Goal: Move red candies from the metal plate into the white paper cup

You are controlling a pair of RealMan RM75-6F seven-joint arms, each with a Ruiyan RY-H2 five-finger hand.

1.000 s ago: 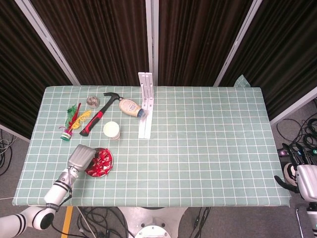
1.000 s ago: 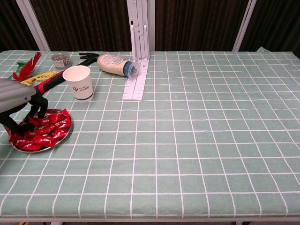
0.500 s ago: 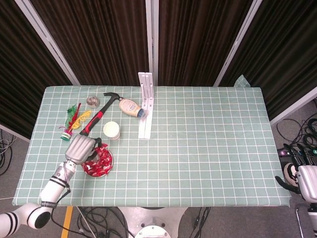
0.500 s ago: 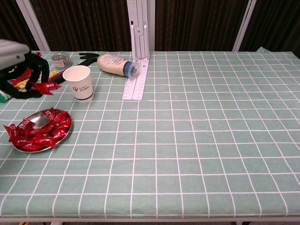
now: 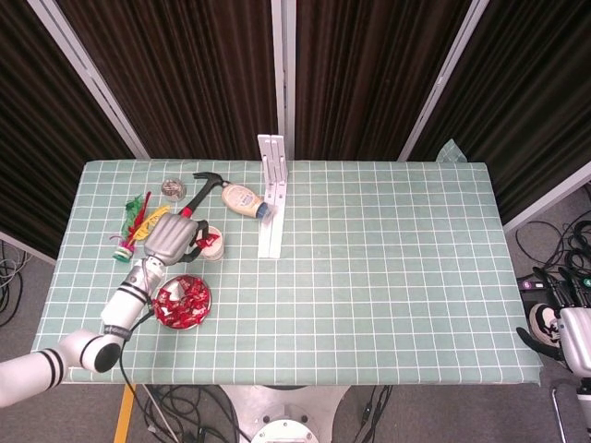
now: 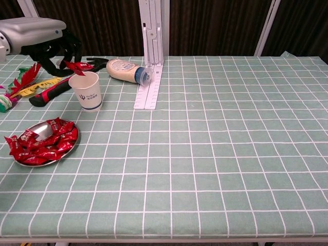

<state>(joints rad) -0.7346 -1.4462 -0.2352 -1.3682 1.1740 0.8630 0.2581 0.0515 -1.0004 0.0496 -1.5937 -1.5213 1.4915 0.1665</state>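
A metal plate (image 6: 24, 163) (image 5: 199, 310) near the table's front left holds a heap of red candies (image 6: 42, 143) (image 5: 183, 302). Behind it stands the white paper cup (image 6: 87, 92) (image 5: 213, 250). My left hand (image 6: 48, 41) (image 5: 174, 235) hovers just above and left of the cup and pinches one red candy (image 6: 78, 66) (image 5: 207, 241) over the cup's rim. My right hand (image 5: 565, 334) is off the table's right edge, well above table height, and its fingers are too small to read.
A red-handled hammer (image 6: 54, 87), a mayonnaise bottle (image 6: 125, 70) on its side, and a small tin (image 6: 66, 65) lie behind the cup, and coloured feathers (image 6: 25, 79) lie to its left. A white upright bracket (image 6: 151, 56) stands at the table's middle back.
My left hand lifted off the plate with a candy, rose and moved back and to the right, and now holds it over the cup. The right hand stayed put.
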